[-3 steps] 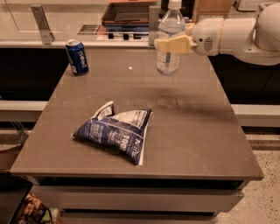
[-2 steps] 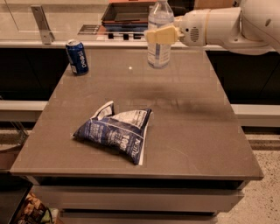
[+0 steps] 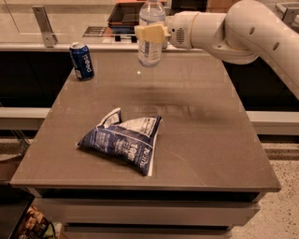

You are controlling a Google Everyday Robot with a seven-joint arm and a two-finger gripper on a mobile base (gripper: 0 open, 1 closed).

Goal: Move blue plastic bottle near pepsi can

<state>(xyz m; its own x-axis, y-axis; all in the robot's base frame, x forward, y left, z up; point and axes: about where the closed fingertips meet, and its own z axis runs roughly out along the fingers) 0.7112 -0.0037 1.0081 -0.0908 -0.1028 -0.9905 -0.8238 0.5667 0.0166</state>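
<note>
My gripper (image 3: 152, 33) is shut on the blue plastic bottle (image 3: 150, 50), a clear bottle with a pale label, and holds it upright in the air above the far middle of the table. Its top runs out of the picture. The pepsi can (image 3: 82, 60), dark blue with a silver top, stands upright at the table's far left corner, well to the left of the bottle. My white arm (image 3: 243, 32) reaches in from the upper right.
A dark blue-and-white snack bag (image 3: 124, 142) lies crumpled at the front middle of the grey table (image 3: 210, 140). A counter with a dark tray (image 3: 122, 14) runs behind the table. A metal bracket (image 3: 43, 24) stands at far left.
My gripper has carried the bottle to the left across the far side of the table, closer to the can. The can and the bag have not moved.
</note>
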